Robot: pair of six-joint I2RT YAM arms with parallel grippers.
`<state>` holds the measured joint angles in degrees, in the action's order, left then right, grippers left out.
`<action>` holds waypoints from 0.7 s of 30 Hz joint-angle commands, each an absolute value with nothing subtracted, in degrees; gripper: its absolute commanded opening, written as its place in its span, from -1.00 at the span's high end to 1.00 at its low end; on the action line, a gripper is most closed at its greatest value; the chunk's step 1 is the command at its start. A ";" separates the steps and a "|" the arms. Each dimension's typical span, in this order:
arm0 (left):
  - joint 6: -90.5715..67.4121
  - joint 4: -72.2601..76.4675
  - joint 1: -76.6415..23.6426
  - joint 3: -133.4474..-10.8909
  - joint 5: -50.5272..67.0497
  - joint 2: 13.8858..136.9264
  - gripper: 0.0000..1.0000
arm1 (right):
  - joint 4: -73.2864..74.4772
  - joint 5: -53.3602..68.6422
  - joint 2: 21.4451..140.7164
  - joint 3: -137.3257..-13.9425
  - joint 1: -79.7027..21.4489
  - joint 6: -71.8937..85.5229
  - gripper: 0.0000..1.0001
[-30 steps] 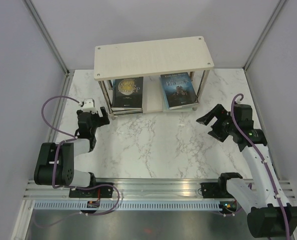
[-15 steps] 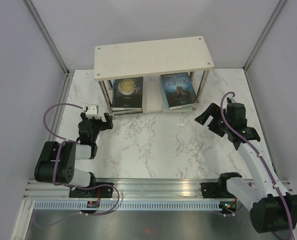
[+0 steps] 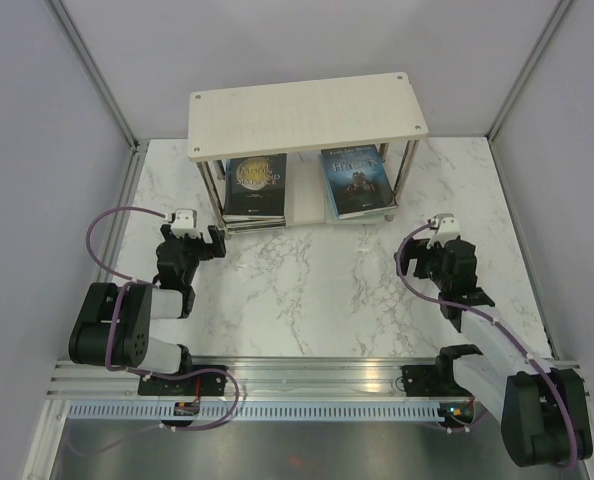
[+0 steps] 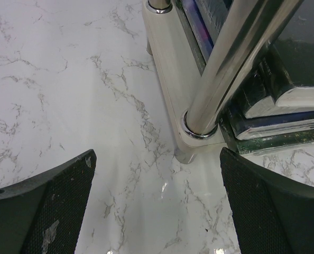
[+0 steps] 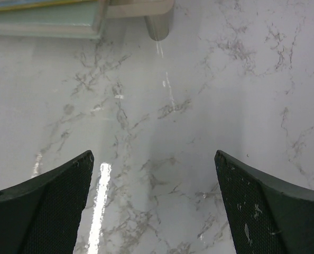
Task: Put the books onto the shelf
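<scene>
books on shelf lower tier | left gripper wide, empty | right gripper wide, empty | retreat clear of posts

books: two flat stacks, lower tier | shelf: pale wood, upright, table's far side

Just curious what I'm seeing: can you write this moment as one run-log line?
books: two stacks on shelf lower board | left hand: open, empty | right hand: open, empty
</scene>
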<state>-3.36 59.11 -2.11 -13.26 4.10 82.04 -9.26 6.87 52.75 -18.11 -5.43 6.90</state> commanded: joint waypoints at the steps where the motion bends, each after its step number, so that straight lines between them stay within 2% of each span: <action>1: -0.09 63.98 -2.29 -13.10 3.60 82.00 -0.99 | -23.36 3.18 56.06 -14.25 -5.54 0.79 -0.96; 4: -0.09 63.81 -2.29 -13.18 3.52 82.00 -1.00 | -28.75 -2.42 60.02 -12.91 -5.45 0.62 -0.96; 12: -0.09 63.90 -2.29 -13.18 3.60 82.09 -1.00 | -46.12 -5.11 76.19 -17.83 -5.54 5.28 -0.96; 17: -0.09 63.90 -2.29 -13.18 3.60 82.00 -0.99 | -44.20 -1.69 84.54 -24.26 -5.54 0.53 -0.96; 20: -0.09 63.90 -2.29 -13.18 3.60 82.00 -0.99 | -55.86 -8.85 85.34 -19.10 -5.28 2.25 -0.96; 21: -0.09 63.90 -2.29 -13.18 3.60 82.00 -1.00 | -65.38 -10.27 85.78 -14.03 -4.23 4.03 -0.96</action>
<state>-3.36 59.35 -2.11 -13.26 4.12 82.04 -46.50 -5.21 84.66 -20.80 -5.39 2.02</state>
